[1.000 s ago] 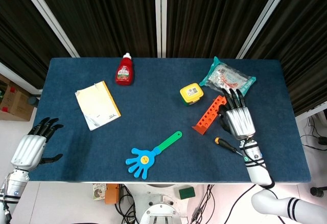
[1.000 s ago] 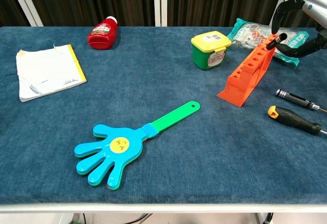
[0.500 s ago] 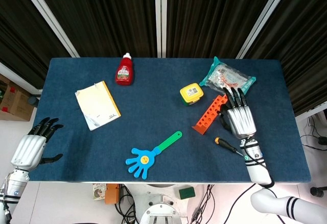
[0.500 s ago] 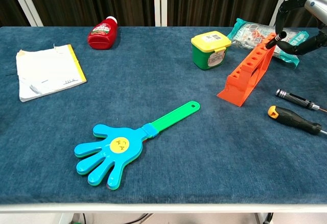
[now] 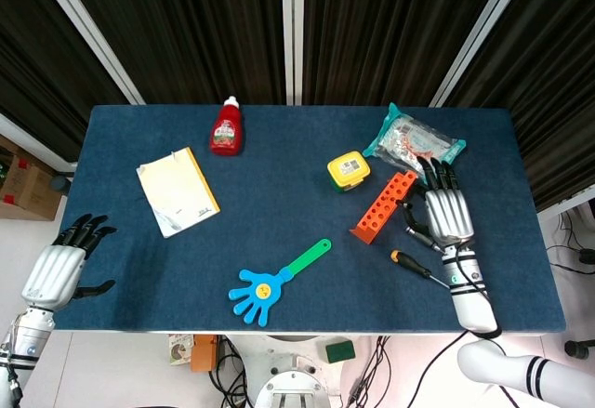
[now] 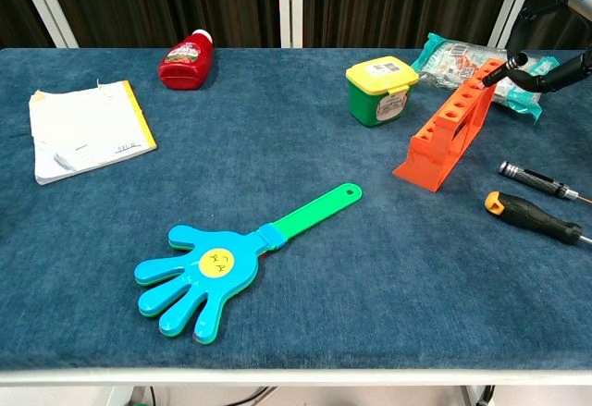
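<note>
An orange slotted rack (image 5: 382, 206) (image 6: 450, 124) lies slanted on the blue table. A black tool (image 6: 502, 67) sticks out of its top hole. My right hand (image 5: 449, 215) (image 6: 553, 27) hovers just right of the rack with fingers stretched out and holds the black tool's end between thumb and finger. An orange-handled screwdriver (image 5: 412, 264) (image 6: 527, 214) and a thin black screwdriver (image 6: 534, 178) lie on the cloth below that hand. My left hand (image 5: 56, 270) hangs off the table's near left corner, fingers apart and empty.
A green tub with a yellow lid (image 5: 348, 170) and a snack packet (image 5: 414, 143) sit behind the rack. A red sauce bottle (image 5: 226, 128) lies at the back, a notepad (image 5: 177, 190) at the left, and a blue-and-green hand clapper (image 5: 270, 282) near the front edge.
My right hand has slid right, away from the rack's top end, and its fingers still hold the black tool, which stays at the top hole. The left hand has not moved.
</note>
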Controlling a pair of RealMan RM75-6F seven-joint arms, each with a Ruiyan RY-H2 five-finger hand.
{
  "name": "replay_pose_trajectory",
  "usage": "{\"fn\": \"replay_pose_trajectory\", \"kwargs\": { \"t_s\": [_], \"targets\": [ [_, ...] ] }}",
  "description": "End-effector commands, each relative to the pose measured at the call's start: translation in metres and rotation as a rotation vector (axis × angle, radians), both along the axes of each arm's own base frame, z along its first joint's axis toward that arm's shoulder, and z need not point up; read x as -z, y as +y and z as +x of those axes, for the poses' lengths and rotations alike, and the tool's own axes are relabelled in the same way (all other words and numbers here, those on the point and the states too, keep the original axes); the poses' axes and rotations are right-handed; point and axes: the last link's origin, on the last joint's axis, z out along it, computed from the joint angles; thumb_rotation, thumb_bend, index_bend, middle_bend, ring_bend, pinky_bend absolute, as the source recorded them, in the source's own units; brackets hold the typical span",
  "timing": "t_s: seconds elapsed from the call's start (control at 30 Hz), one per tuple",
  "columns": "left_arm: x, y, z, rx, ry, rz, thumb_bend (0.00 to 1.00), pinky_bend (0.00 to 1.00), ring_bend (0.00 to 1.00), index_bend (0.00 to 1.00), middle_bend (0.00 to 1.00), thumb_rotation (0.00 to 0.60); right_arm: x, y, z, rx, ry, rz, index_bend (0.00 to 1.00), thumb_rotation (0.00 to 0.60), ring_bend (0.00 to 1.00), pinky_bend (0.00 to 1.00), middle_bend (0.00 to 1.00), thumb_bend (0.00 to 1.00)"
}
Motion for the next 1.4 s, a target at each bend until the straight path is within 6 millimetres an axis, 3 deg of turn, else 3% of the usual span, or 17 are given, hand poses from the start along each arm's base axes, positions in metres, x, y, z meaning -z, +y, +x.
{"fn": "replay_pose_trajectory", "kwargs": {
  "t_s": [0.03, 0.6, 1.4],
  "targets": [
    [0.001, 0.0, 0.0, -0.001, 0.001, -0.002, 0.01, 0.23, 0.04, 0.22, 0.11, 0.6, -0.004, -0.002, 0.002, 0.025, -0.03, 0.024, 0.61, 0.6, 0.0, 0.0, 0.04, 0.37],
    [0.004, 0.003, -0.002, -0.009, 0.007, -0.014, 0.01, 0.23, 0.04, 0.22, 0.11, 0.6, -0.019, -0.018, 0.023, 0.103, 0.01, 0.12, 0.61, 0.6, 0.0, 0.0, 0.04, 0.38],
    [0.005, 0.004, -0.002, -0.006, 0.006, -0.023, 0.01, 0.23, 0.04, 0.22, 0.11, 0.6, -0.021, -0.031, 0.032, 0.16, 0.036, 0.17, 0.61, 0.6, 0.0, 0.0, 0.05, 0.38]
  ]
}}
